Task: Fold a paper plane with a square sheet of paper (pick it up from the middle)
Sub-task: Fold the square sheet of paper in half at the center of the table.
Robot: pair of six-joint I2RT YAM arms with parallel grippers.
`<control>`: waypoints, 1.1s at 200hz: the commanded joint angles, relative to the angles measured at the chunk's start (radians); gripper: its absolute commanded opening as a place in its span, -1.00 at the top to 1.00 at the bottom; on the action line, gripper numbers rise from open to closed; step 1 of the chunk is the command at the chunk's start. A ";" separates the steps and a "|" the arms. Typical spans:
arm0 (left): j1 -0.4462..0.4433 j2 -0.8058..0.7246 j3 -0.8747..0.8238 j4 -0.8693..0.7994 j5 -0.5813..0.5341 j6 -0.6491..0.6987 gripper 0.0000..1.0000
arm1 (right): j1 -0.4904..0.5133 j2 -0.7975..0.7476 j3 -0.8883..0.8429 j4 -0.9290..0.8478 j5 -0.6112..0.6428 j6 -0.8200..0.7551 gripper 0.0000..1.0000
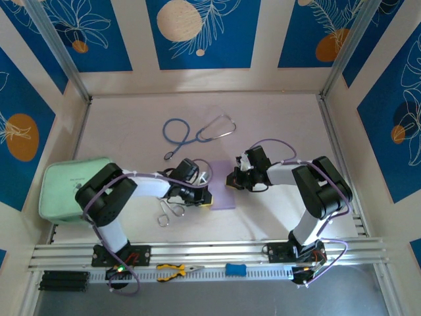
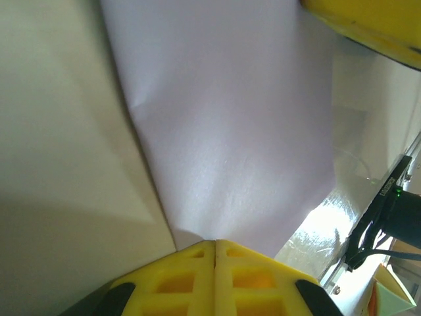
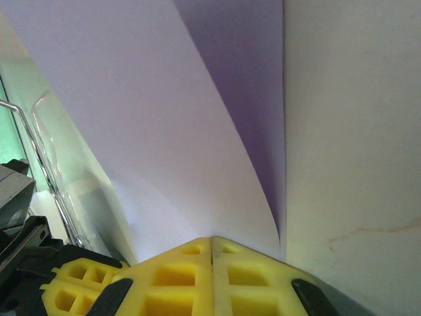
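Note:
The square sheet of paper (image 1: 222, 185), pale lilac, lies between the two arms at the middle of the table. My left gripper (image 1: 206, 197) is at its near left edge and my right gripper (image 1: 231, 179) at its right edge. In the left wrist view the yellow jaws of my left gripper (image 2: 215, 242) are pressed together, with the sheet (image 2: 223, 131) coming out of their seam. The right wrist view shows my right gripper (image 3: 212, 238) shut the same way on the sheet (image 3: 145, 131), which curls up off the table. No paper plane is in view.
A blue stethoscope (image 1: 197, 133) lies behind the sheet. A mint-green pouch (image 1: 66, 184) sits at the left, and metal forceps (image 1: 170, 212) lie under the left arm. Yellow pliers (image 1: 174, 269) and a blue tool (image 1: 235, 269) rest on the front rail.

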 commanded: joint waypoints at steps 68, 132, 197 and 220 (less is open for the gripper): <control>-0.019 -0.014 0.081 -0.016 0.026 -0.082 0.95 | 0.000 0.029 -0.046 -0.124 0.135 -0.002 1.00; -0.049 0.033 0.052 -0.167 0.031 -0.018 0.96 | 0.000 0.033 -0.046 -0.126 0.135 -0.004 1.00; -0.067 -0.005 -0.050 -0.188 0.006 0.012 0.95 | -0.004 0.029 -0.047 -0.130 0.134 -0.005 1.00; -0.069 -0.043 -0.058 -0.174 0.012 0.017 0.95 | -0.004 0.031 -0.046 -0.129 0.131 -0.008 1.00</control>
